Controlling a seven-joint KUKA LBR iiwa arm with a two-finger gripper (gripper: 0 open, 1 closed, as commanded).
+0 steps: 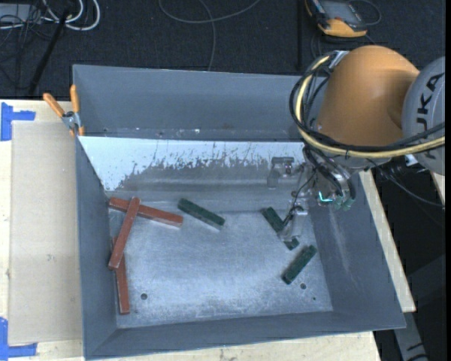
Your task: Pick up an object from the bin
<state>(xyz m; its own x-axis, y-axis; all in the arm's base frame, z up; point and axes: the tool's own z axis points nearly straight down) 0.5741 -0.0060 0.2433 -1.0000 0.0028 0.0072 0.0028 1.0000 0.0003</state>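
1. I take the short dark green block [271, 216] as my landmark. It lies tilted on the floor of the bin [210, 119], in the right half, not far from the foot of the back wall.
2. The arm [428, 111] comes in from the right of this block. Its orange cover [361, 89] hangs above and to the right of the block, over the far right corner.
3. The jaws are low in the bin, just beside the block on its right side. I cannot tell if they touch it.
4. I also cannot tell whether the jaws are wide or narrow, because cables and the wrist hide them.
5. A 2nd green block [298, 265] lies nearer to the front wall than my landmark, a little to the right and apart from it.
6. A 3rd green block [201, 212] lies to the left of the landmark, well apart.
7. Far to the left of the landmark lie 3 brown sticks [125, 233]. 2 of them cross each other, and the 3rd continues toward the front wall.
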